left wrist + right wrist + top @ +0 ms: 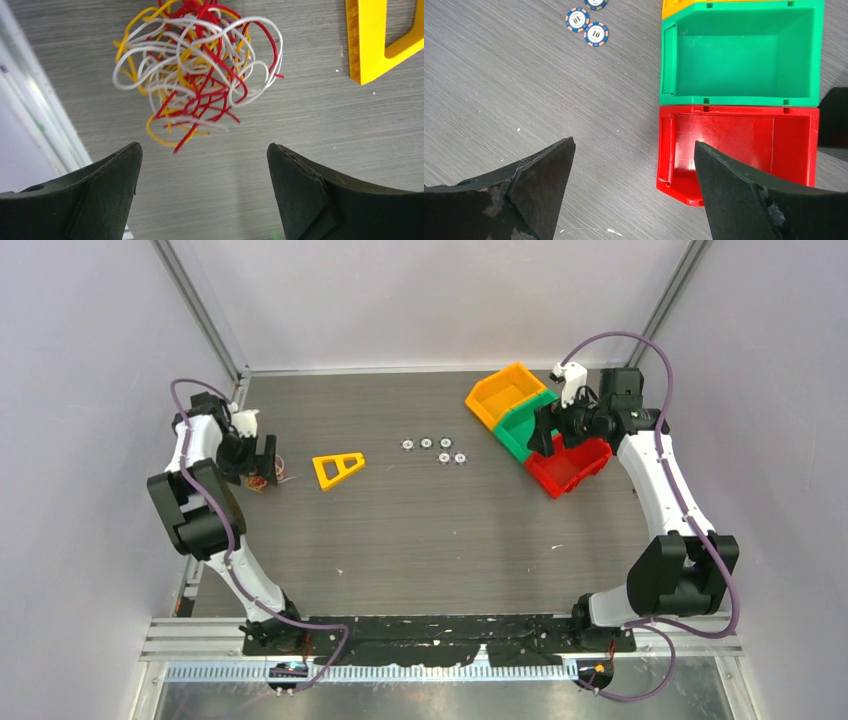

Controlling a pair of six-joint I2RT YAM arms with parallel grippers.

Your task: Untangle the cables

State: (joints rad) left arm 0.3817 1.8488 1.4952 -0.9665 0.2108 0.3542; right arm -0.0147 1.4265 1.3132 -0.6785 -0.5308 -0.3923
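The tangled ball of thin red, white and yellow cables (197, 70) lies on the dark grey table with wood lines (450, 530), near its left edge. The cables are looped all over each other in one messy clump. The left claw (202, 145) is right above the table, just next to the clump. Its two black fingers are spread wide apart and nothing is between them. A flat yellow plastic triangle frame (370, 45) lies near the clump, not touching it.

On the far right side three plastic bins sit side by side, touching: an orange bin (505, 390), a green bin (666, 60) and a red bin (664, 145). Inside the green bin you see only its own green floor. The part of the red bin that shows is just shiny red floor. The right claw (634, 142) is over the edge of the red bin, fingers wide apart, gripping nothing.

Some small round blue and white chips (433, 448) lie on the table between the triangle and the bins; two show the number 10.
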